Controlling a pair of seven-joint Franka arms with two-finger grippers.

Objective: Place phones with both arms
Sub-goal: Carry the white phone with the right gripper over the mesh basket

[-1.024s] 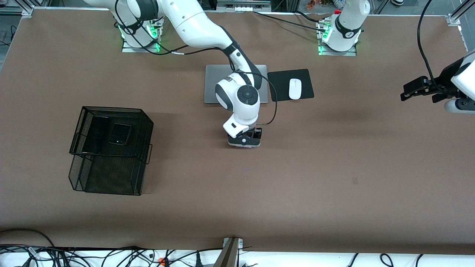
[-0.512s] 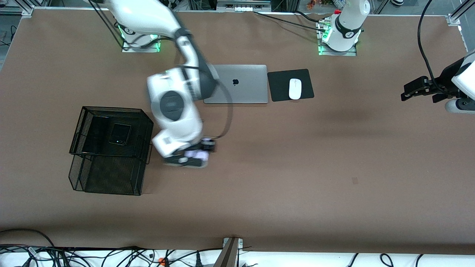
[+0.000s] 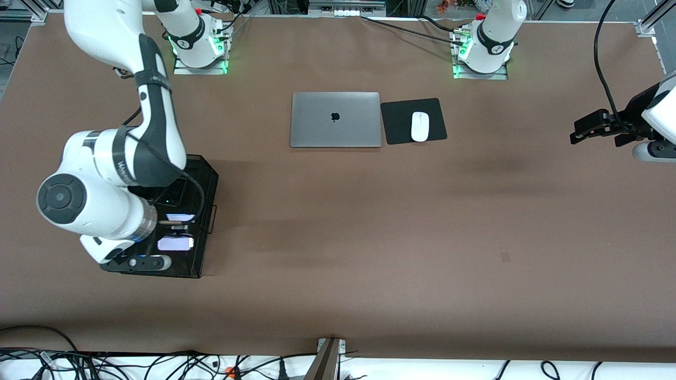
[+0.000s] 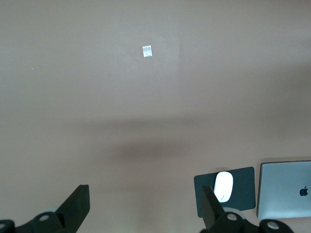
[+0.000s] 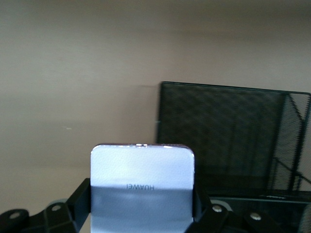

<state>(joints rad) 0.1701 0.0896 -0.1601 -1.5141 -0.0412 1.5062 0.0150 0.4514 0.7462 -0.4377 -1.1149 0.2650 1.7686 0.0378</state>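
Brown surface [image 3: 369,237], wide and matte, with both arm bases along its upper edge in the front view.

Right gripper [image 3: 177,232]: hangs over the black mesh basket [image 3: 208,184] at the right arm's end of the surface. Jaws closed on the pale lavender-white phone [image 5: 142,189], gripped across its width; the right wrist view shows its back with lettering, one short end sticking out past the jaws, mesh basket wall [image 5: 228,131] beneath and ahead.

Small black phone [image 3: 174,192]: lies in the basket's upper tray, partly hidden under the right arm, just beside the jaws on the side toward the bases.

Long black phone: cannot be told apart under the arm.

Left gripper [image 3: 594,126]: waits in the air at the left arm's end of the surface, well apart from every object. Jaws stand wide apart and hold nothing; the left wrist view shows bare surface between the fingers [image 4: 75,206].

Silver laptop [image 3: 335,120]: closed, lying between the two grippers, nearer the bases.

Black mouse pad [image 3: 401,124]: just beside the laptop, toward the left arm's end.

White mouse [image 3: 420,126]: on the pad.

Small pale mark [image 4: 147,51]: on the surface, ahead of the left jaws.
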